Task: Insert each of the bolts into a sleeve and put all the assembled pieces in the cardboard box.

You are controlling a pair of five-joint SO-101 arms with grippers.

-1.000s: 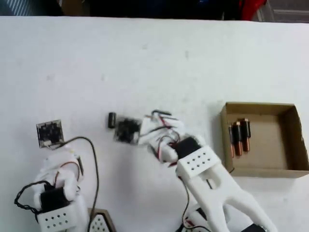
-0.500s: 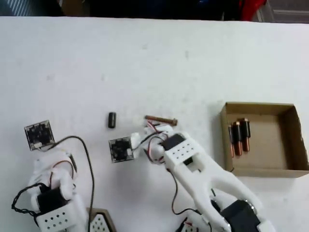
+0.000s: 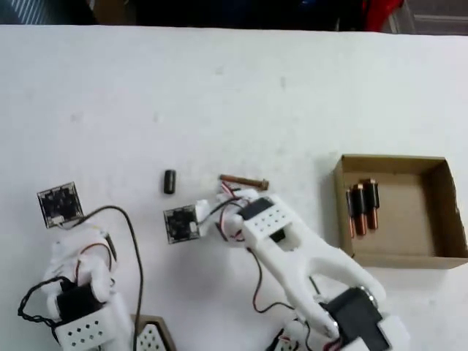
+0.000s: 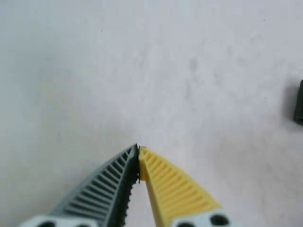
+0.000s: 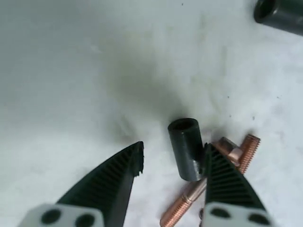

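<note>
White desk (image 3: 219, 95), matte with faint smudges, and a dark room behind its far edge with a red object (image 3: 382, 11) at the far right. The cardboard box (image 3: 391, 159) sits at the desk's right side with three assembled pieces (image 3: 362, 207) lying side by side inside. Right claw (image 5: 173, 150) is released near mid-desk, with a black sleeve (image 5: 187, 149) between its fingers and against one of them, copper bolts (image 5: 239, 152) just beside it and a second sleeve (image 3: 170, 181) lying apart. Left claw (image 4: 138, 150) is clenched on nothing, tips together over bare desk at the near left.
</note>
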